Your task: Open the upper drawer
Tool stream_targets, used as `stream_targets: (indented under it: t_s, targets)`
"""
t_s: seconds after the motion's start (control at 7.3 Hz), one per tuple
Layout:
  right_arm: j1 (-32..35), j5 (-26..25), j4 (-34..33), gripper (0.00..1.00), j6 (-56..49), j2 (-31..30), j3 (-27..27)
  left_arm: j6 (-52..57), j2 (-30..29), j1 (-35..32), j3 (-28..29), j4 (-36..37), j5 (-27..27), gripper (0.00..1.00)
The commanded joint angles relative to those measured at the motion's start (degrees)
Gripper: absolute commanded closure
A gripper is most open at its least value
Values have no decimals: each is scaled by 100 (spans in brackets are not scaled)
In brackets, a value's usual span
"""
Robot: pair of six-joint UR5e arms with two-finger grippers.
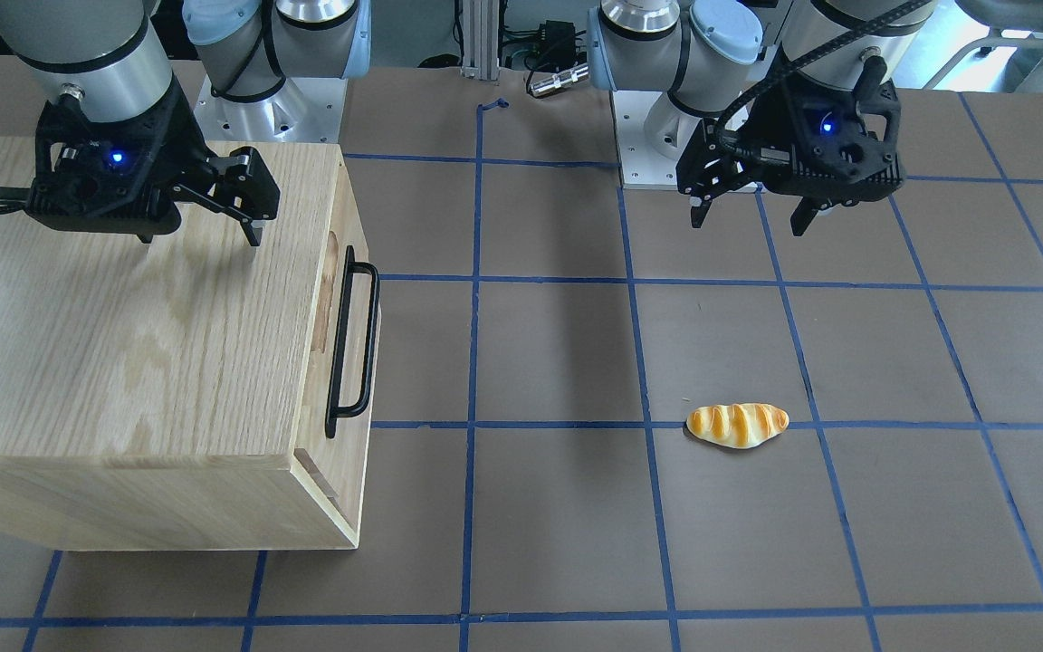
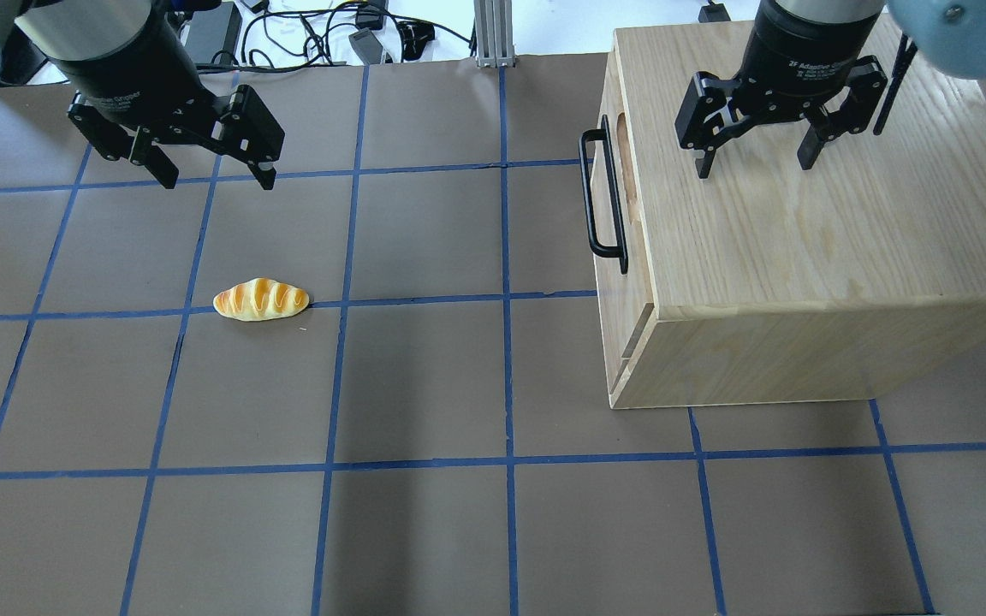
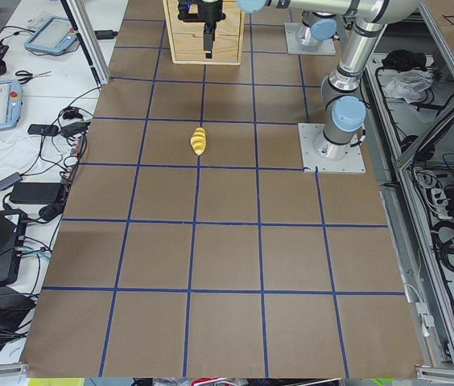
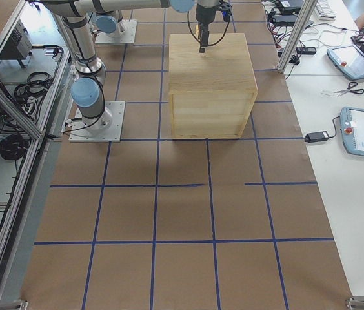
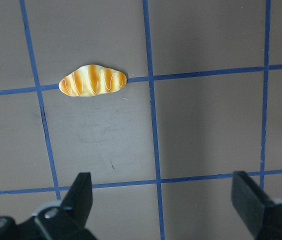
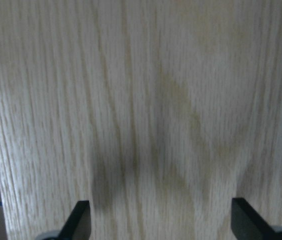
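right gripper [image 2: 754, 167] hangs wide and empty over the cabinet [image 2: 801, 239] top, back from its front face, where the upper drawer [image 1: 320, 380] sits shut. best to drop past that edge, pinch the handle [image 1: 370, 340] mid-bar and pull straight out. left gripper [image 2: 219, 182], also wide, and the bread roll [image 2: 260, 299] lie well clear of the cabinet.

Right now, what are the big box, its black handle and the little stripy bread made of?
The cabinet looks like pale oak-type wood with a matte finish. Grain lines run across its top, though it could be veneer.
The upper drawer's handle is probably metal painted black. It is a thin, slightly shiny bar.
The bread roll is likely a plastic or foam toy. It is smooth and glossy, with very even orange stripes.
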Motion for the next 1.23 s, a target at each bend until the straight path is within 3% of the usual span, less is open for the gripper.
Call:
stream_targets:
  t_s: [0.0,1.1]
  targets:
    - [0,0,0,0,-7,0,4,37,19,8,-19,16,4,0]
    - [0,0,0,0,1,0,-4,-154,142,176,-238,34,-119,0]
